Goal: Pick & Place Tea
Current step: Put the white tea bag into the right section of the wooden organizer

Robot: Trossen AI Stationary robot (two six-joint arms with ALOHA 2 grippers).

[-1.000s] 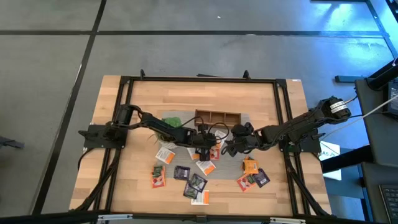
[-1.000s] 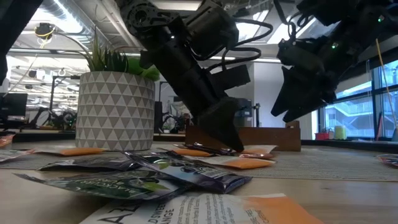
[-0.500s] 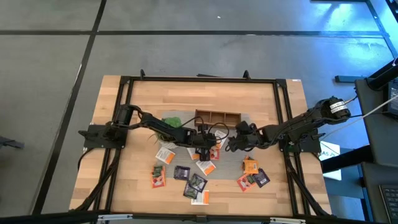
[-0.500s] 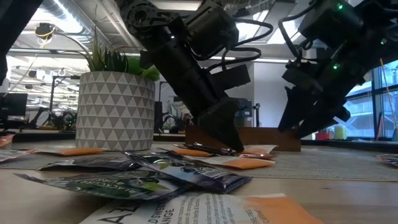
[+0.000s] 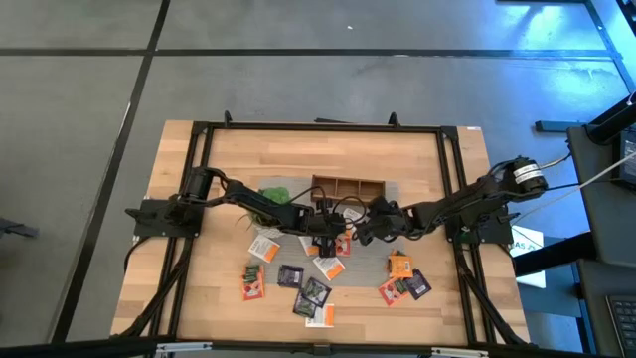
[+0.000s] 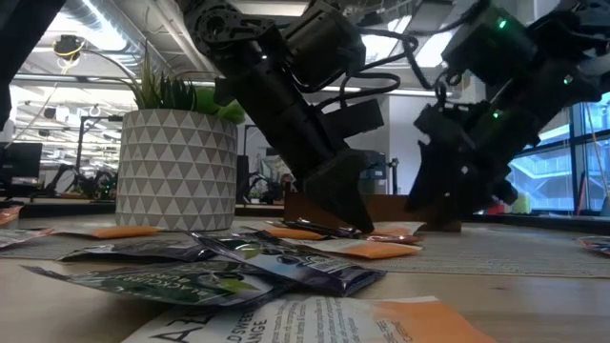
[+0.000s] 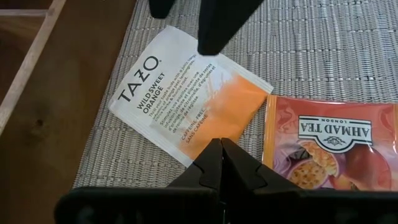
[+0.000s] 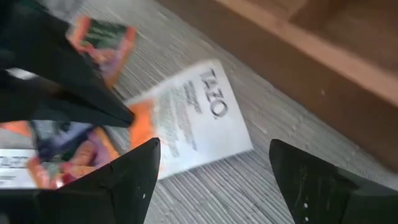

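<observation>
Left tool [image 7: 221, 152] pressed together, tip down on white-orange tea sachet [image 7: 186, 93] (large text readable in both wrist views). Right tool [image 8: 211, 168] spread wide above the same sachet, beside wooden box [image 5: 348, 187]; high view hides part of the sachet.

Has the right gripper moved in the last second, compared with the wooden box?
Yes. In the high view the right gripper has hardly shifted, still by the wooden box's right end, but the low view shows it has come down.

The wooden box [image 5: 348, 187] walls off the mat's [image 7: 336, 56] far side; the left gripper [image 5: 326, 239] stands on the white sachet's [image 7: 186, 102] orange end, the plant [image 6: 177, 157] beside that arm; a red sachet lies against the white one, with bare mat on the other sides.
</observation>
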